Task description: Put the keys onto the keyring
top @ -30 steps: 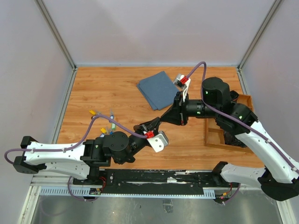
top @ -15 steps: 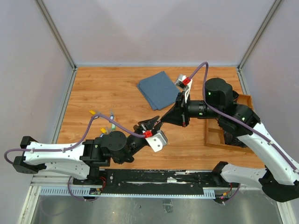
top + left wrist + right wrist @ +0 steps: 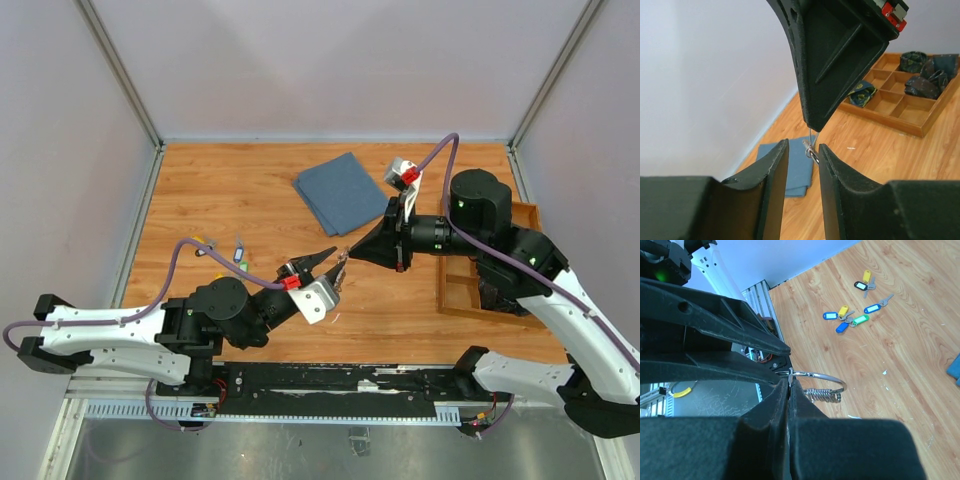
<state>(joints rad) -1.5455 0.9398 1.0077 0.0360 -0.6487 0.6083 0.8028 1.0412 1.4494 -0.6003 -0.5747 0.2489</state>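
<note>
Wooden desk (image 3: 230, 190): right end effector (image 3: 352, 252) pressed together, pinching keyring (image 3: 826, 375). Left end effector (image 3: 333, 263) spread, fingers either side of keyring. Keys (image 3: 860, 319) lie on desk, close together.

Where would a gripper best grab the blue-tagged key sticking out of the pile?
Probably the blue-tagged key by its plastic tag, from straight above, pinching across its narrow width: it lies flat, and the tag is broader than the thin metal blade.

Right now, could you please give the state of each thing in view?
Thin silver wire keyring: held aloft by right gripper.
Right gripper: shut on keyring.
Left gripper: open, flanking keyring.
Colour-tagged metal keys: loose on table.
Blue cloth: folded flat.
Wooden tray: partly filled.
</note>
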